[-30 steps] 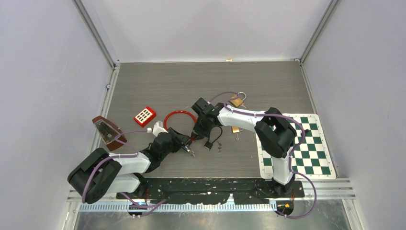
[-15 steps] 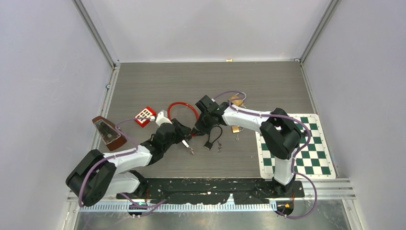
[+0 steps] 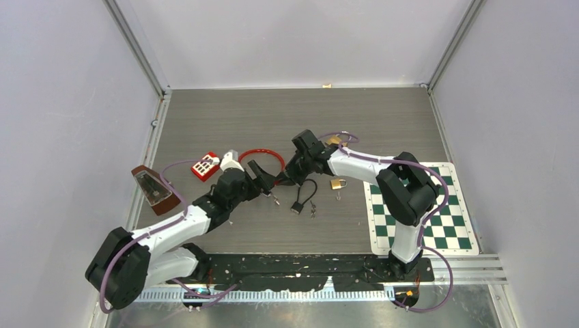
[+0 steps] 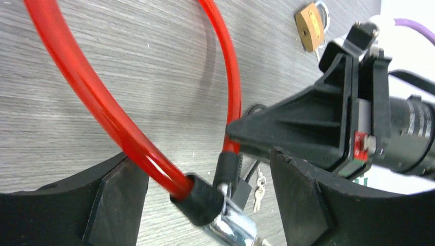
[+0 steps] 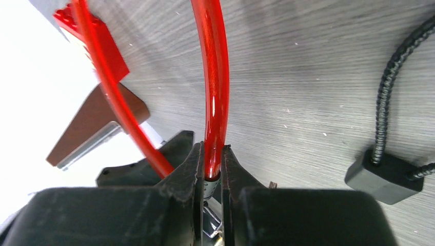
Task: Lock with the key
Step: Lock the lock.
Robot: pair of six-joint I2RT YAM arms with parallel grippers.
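grey wood-grain table [image 3: 225, 123] inside pale walls [image 3: 293, 41], with one green-and-white chessboard mat [image 3: 437, 212] at its right edge. lying loose: a near brass padlock [image 3: 337, 184] and a far brass padlock [image 3: 336, 141], one black padlock [image 3: 298, 207] with small keys [image 3: 313, 212] just beside it, one red keypad block [image 3: 205, 166], and one brown wedge [image 3: 151, 189], perhaps a metronome. the red cable lock is held up above mid-table between the arms. the right claw [image 5: 211, 171] is clenched on the red cable. the left claw [image 4: 202, 169] is released, its jaws spread either side of the lock's black-sleeved chrome end.
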